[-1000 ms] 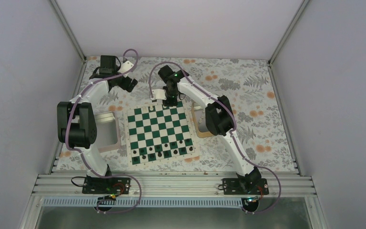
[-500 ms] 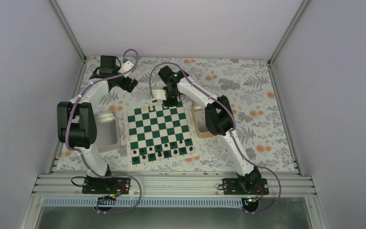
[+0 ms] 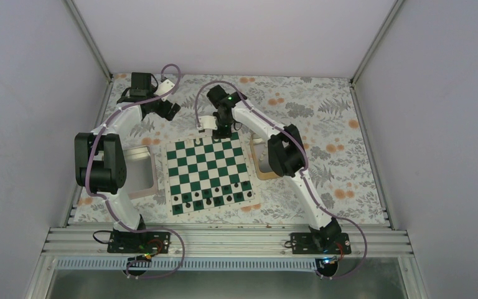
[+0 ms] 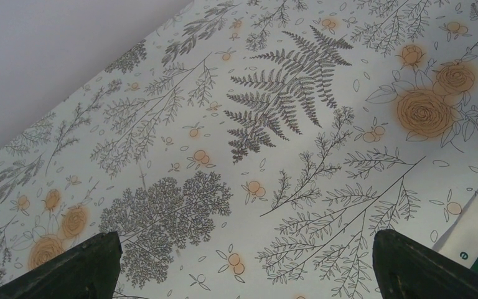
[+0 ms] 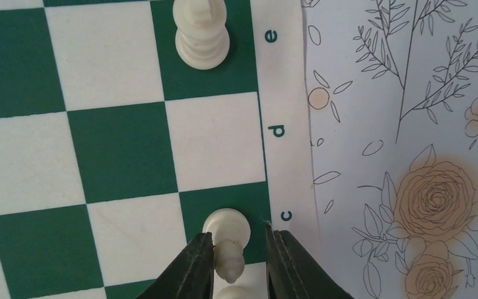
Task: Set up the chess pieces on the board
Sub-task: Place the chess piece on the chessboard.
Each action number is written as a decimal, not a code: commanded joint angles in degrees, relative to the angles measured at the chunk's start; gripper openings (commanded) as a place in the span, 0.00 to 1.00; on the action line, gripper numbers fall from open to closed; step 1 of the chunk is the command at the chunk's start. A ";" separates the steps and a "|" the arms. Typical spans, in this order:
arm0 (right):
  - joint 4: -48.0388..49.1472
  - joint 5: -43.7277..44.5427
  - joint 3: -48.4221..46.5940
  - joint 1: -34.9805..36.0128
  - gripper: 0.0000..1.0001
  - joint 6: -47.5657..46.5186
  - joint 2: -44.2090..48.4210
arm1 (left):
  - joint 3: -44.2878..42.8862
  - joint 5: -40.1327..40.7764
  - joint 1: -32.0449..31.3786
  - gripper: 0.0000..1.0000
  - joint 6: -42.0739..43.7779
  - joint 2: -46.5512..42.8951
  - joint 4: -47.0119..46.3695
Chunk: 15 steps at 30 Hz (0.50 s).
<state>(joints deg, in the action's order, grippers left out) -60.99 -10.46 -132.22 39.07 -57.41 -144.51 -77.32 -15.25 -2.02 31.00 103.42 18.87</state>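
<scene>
- Nothing shifted since a second ago.
- Two cream chess pieces (image 5: 202, 37) — small, turned — stood on the board (image 5: 118, 149), on green edge squares.
- Right gripper (image 5: 238, 235) jaws slightly spread astride one; left gripper (image 4: 244, 235) jaws wide apart.

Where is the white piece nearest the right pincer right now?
In the right wrist view the white piece stands on the green edge square lettered c, between the right pincer's fingers; a second piece stands at e.

The board (image 3: 210, 163) with tray (image 3: 152, 182) and tin (image 3: 260, 174)
The tray lies left of it, the tin right; dark pieces (image 3: 211, 199) stand on its near rows, two chess pieces (image 5: 202, 37) on its far row.
</scene>
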 commanded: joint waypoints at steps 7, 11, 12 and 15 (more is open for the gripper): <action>-5.91 -4.69 2.12 -6.02 0.26 0.87 12.87 | -2.00 -2.59 0.09 1.00 -0.62 -2.71 1.00; -6.43 -7.32 9.48 -12.87 0.30 1.13 21.54 | -4.42 -2.65 -1.17 1.00 -0.80 -1.84 2.06; -5.74 -6.88 11.75 -14.58 0.30 1.42 24.31 | -5.43 -2.34 -1.71 1.00 -0.65 -1.41 2.63; -4.47 -5.45 18.85 -19.69 0.30 1.60 28.97 | -7.93 -1.75 -2.90 1.00 -0.41 0.01 3.78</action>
<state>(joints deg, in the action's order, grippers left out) -65.01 -15.59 -120.29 25.06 -56.93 -121.36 -80.97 -16.40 -3.16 30.76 103.00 21.43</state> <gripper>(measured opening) 0.302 0.999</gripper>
